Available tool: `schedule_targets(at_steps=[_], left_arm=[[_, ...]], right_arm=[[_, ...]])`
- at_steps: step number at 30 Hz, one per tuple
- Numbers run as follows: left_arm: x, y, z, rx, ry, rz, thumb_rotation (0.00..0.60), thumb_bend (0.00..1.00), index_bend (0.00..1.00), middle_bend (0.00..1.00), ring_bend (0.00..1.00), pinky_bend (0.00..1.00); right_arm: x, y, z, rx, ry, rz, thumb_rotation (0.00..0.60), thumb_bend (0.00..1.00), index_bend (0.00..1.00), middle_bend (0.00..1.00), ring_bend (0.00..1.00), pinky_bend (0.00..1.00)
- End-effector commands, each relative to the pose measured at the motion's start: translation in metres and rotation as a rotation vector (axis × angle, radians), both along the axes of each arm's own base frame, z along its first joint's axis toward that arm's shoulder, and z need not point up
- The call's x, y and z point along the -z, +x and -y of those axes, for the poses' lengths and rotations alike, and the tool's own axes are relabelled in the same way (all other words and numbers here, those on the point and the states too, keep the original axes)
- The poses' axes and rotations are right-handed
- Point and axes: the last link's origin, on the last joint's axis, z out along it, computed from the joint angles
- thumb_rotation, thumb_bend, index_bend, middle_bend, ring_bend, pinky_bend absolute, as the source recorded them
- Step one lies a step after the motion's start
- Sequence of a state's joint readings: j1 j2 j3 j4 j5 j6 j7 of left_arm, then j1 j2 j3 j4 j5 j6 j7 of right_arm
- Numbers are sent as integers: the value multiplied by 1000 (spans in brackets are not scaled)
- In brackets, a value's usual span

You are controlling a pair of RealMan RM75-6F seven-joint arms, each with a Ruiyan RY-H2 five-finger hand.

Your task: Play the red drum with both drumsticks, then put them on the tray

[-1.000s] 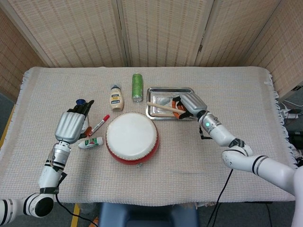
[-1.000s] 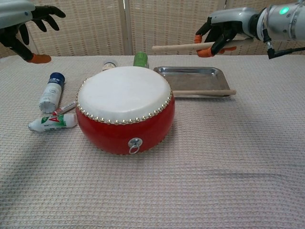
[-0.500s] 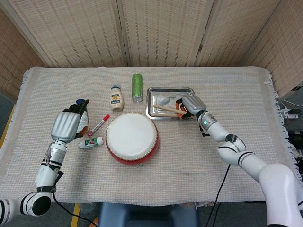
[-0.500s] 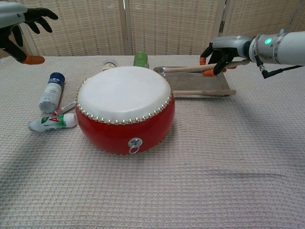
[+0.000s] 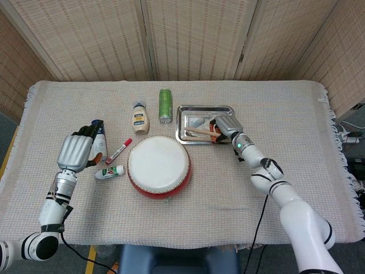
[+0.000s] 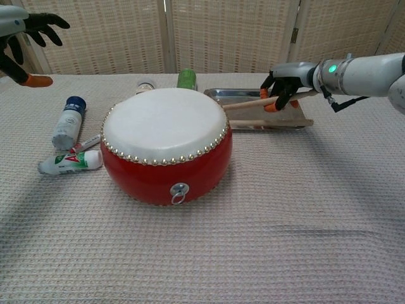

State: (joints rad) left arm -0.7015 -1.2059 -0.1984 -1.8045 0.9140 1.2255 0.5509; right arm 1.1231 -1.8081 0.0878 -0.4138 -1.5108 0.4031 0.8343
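The red drum [image 5: 158, 167] [image 6: 164, 142] with its white skin stands at the table's middle. Behind it to the right lies the metal tray [image 5: 197, 108] [image 6: 235, 94]. My right hand [image 5: 223, 127] [image 6: 282, 86] is low over the tray and grips one drumstick [image 5: 199, 132] [image 6: 247, 103], which slants down to the left into the tray. The other drumstick [image 6: 272, 123] lies along the tray's near edge. My left hand [image 5: 77, 151] [image 6: 22, 38] hovers at the far left, holding nothing, fingers spread.
Left of the drum lie a blue-capped white bottle [image 5: 98, 136] [image 6: 68, 122], a red marker [image 5: 118, 150] [image 6: 85, 144] and a small tube [image 5: 109, 172] [image 6: 69, 163]. A mayonnaise bottle [image 5: 140, 118] and a green can [image 5: 165, 105] [image 6: 186, 78] lie behind the drum.
My right hand has come down with its drumstick from above the tray to just over it, the stick's tip dropping into the tray. The left hand drifted slightly left.
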Motion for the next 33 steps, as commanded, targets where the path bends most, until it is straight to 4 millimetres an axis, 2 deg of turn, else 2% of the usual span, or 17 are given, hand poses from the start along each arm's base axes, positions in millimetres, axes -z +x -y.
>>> schedule_targets(at_steps=[1, 3, 8, 11, 14, 27, 33], left_arm=[[-1, -1, 0, -3, 1, 0, 600, 338, 23, 147, 168, 385], [-2, -2, 0, -6, 2, 4, 600, 339, 23, 147, 168, 383], [-4, -4, 1, -9, 3, 12, 600, 339, 23, 145, 167, 379], [-5, -5, 2, -9, 5, 15, 600, 339, 23, 144, 166, 377], [-6, -7, 2, -12, 7, 18, 600, 338, 22, 143, 165, 374], [-12, -13, 3, -15, 21, 26, 600, 338, 19, 140, 165, 373], [-18, -18, 3, -21, 31, 23, 600, 337, 19, 145, 164, 373]], right_arm=[[6, 6, 1, -15, 6, -18, 600, 972, 658, 685, 503, 643], [8, 9, 3, -21, 2, -30, 600, 844, 591, 634, 470, 623], [9, 15, 9, -19, -16, -60, 600, 454, 359, 455, 337, 536], [9, 18, 11, -15, -23, -75, 600, 304, 262, 383, 282, 494], [8, 20, 14, -5, -33, -88, 600, 200, 206, 353, 256, 471], [6, 22, 16, 31, -45, -62, 600, 160, 197, 349, 253, 467], [-16, 27, 23, 16, -77, 6, 600, 161, 191, 349, 253, 467]])
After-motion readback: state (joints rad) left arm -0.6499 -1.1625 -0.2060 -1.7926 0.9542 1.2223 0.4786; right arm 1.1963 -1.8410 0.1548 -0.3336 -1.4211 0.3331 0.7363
